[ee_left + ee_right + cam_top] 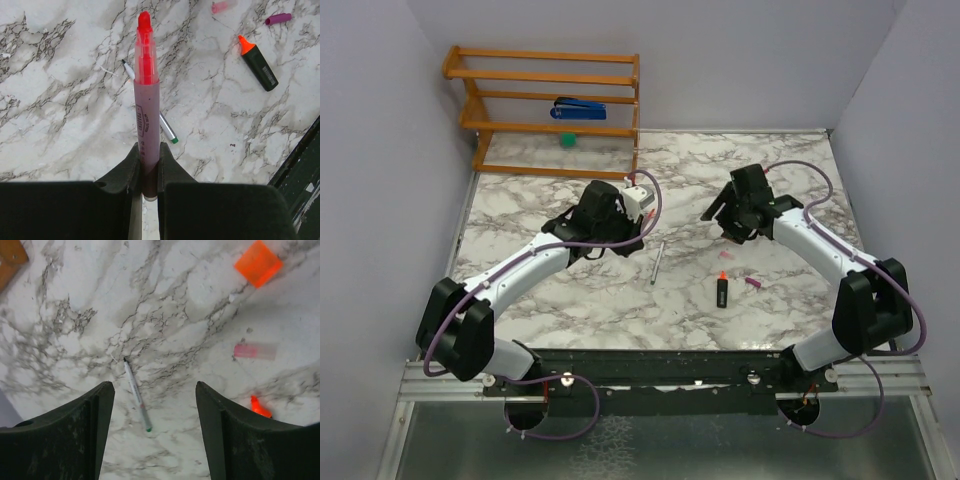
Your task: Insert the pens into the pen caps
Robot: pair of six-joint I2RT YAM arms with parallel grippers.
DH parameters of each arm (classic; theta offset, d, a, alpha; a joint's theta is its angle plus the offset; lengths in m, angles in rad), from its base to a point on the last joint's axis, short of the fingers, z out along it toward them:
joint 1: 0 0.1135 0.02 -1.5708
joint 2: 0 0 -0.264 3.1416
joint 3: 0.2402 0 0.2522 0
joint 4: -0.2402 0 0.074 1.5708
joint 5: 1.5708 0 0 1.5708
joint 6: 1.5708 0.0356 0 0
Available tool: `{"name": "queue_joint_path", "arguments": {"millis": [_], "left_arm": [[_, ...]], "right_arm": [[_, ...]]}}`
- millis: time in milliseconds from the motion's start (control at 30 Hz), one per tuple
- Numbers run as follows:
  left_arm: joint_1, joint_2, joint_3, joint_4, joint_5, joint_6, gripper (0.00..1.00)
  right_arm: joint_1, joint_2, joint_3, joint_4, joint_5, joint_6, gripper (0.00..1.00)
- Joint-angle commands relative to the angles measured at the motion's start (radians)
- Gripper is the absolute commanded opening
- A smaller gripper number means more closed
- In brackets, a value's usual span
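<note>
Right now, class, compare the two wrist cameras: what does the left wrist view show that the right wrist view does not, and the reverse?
Only the left wrist view: the pink pen clamped in the left tool, and the magenta cap. Only the right wrist view: the orange cap, a wooden rack corner, and the open, empty right tool. Both: the silver pen, the pale pink cap and the black marker, though the right view shows just its orange tip.

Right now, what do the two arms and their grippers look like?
The left arm and right arm are white shells with bulky black joint housings. A thin purple cable loops along each. The left gripper and right gripper have matte black wedge-shaped fingers, the right's dusty and scuffed.
</note>
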Motion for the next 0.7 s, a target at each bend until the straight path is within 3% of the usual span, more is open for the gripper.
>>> {"name": "queue_joint_path", "arguments": {"millis": [0, 167, 367, 600, 667], "left_arm": [[0.001, -0.044, -0.018, -0.006, 0.018, 0.013, 0.00], [0.000, -0.055, -0.024, -0.008, 0.007, 0.013, 0.00], [-0.002, -0.057, -0.027, -0.007, -0.017, 0.013, 0.00], [-0.005, -0.048, -0.030, -0.011, -0.036, 0.017, 0.00], [-0.005, -0.044, -0.029, -0.011, -0.038, 0.017, 0.00]], "right_arm": [[0.001, -0.016, -0.030, -0.132, 0.080, 0.595, 0.68], [-0.002, -0.039, -0.085, -0.183, 0.124, 0.780, 0.69], [-0.024, -0.036, -0.127, -0.198, 0.153, 0.833, 0.74], [-0.097, -0.030, -0.206, -0.098, 0.151, 0.815, 0.55], [-0.109, -0.020, -0.208, -0.082, 0.153, 0.802, 0.54]]}}
